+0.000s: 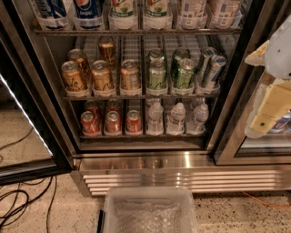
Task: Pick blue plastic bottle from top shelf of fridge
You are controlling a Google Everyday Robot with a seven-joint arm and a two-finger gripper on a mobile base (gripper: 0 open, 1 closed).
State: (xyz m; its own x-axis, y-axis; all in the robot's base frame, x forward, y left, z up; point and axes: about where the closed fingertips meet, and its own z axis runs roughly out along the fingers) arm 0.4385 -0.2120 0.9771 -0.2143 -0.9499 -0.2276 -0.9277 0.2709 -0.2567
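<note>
The fridge stands with its door open. Its top shelf runs along the upper edge of the camera view. Only the lower parts of its bottles show: two dark-blue Pepsi bottles at the left, two green-labelled bottles in the middle, and two pale-labelled bottles at the right. The caps are out of view, so I cannot tell which one is the blue plastic bottle. My gripper, white and cream, hangs at the right edge in front of the right door frame. It is apart from the shelves and below top-shelf level.
The middle rack holds gold and green cans. The bottom rack holds red cans and small water bottles. A clear plastic bin sits on the floor in front. The open door and some cables are at the left.
</note>
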